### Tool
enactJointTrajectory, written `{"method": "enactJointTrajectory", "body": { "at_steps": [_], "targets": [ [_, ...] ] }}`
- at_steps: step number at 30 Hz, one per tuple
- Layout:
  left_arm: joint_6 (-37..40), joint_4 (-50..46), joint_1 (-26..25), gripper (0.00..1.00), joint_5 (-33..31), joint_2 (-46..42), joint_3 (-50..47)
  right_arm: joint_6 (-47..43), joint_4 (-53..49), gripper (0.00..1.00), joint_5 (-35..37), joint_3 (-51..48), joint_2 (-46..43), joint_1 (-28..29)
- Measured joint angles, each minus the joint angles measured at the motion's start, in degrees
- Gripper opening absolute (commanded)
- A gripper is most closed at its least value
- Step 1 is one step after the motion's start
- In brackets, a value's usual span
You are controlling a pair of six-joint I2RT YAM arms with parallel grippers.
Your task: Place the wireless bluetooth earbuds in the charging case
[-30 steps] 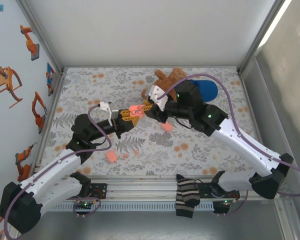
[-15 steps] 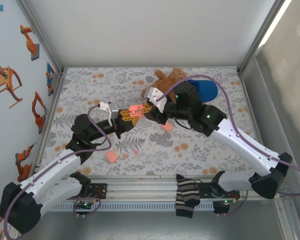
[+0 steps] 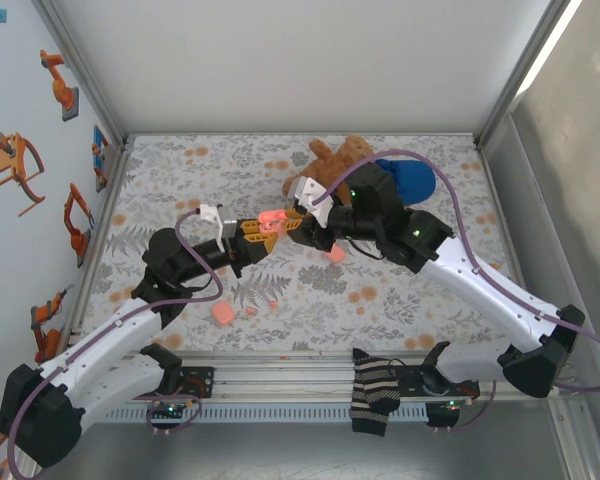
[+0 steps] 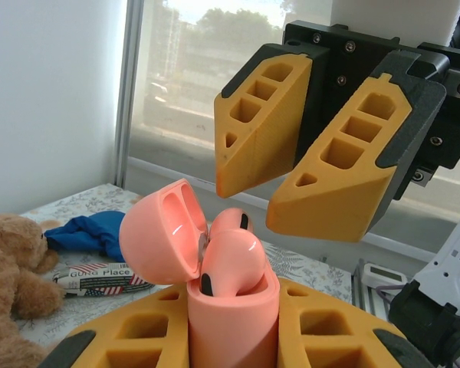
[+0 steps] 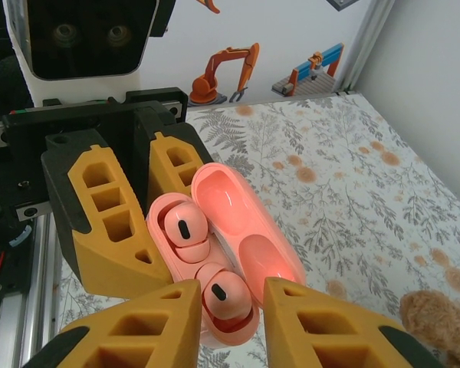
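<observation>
Right wrist: we see two earbuds (image 5: pixel 182 230) seated in the charging case (image 5: pixel 245 230) the left gripper (image 5: pixel 162 218) clenches; left wrist shows us the right gripper (image 4: pixel 253 201) released just above it.

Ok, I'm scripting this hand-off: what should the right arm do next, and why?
Probably lift the right gripper straight off the charging case. Both earbuds sit in their wells, its jaws are parted and hold nothing, and the left gripper clamps the case with its lid open; backing off clears room to shut it.
</observation>
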Motion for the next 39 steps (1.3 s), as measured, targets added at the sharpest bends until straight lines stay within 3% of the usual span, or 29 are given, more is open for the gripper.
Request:
{"method": "enactJointTrajectory", "body": {
  "at_steps": [6, 14, 21, 26, 33, 39],
  "targets": [
    [0.00, 0.33, -0.22, 0.00, -0.02, 0.00, -0.02, 2.25, 0.02, 0.45, 1.36, 0.09, -0.24, 0.00],
    [0.09, 4.42, -0.26, 0.00, -0.09, 0.00, -0.59, 8.46, 1.68, 0.73, 6.67, 0.48, -3.87, -0.57],
    [1.62, 7.13, -0.26, 0.00, -0.15, 0.46, -0.98, 20.72, 5.68, 0.88, 3.26, 0.15, -7.37, -9.51],
    [3.54, 9.42, -0.26, 0.00, 0.35, 2.67, -0.87, 29.70, 9.27, 0.90, -4.00, -1.29, -8.35, -13.81],
    [6.62, 12.76, -0.26, 0.00, 3.37, 7.80, 2.34, 38.23, 13.60, 0.91, -14.64, -2.99, -6.12, -14.05],
    [6.82, 16.74, -0.26, 0.00, 6.60, 11.76, 5.66, 41.22, 14.62, 0.90, -19.47, -2.99, -3.98, -14.05]
  ]
}}
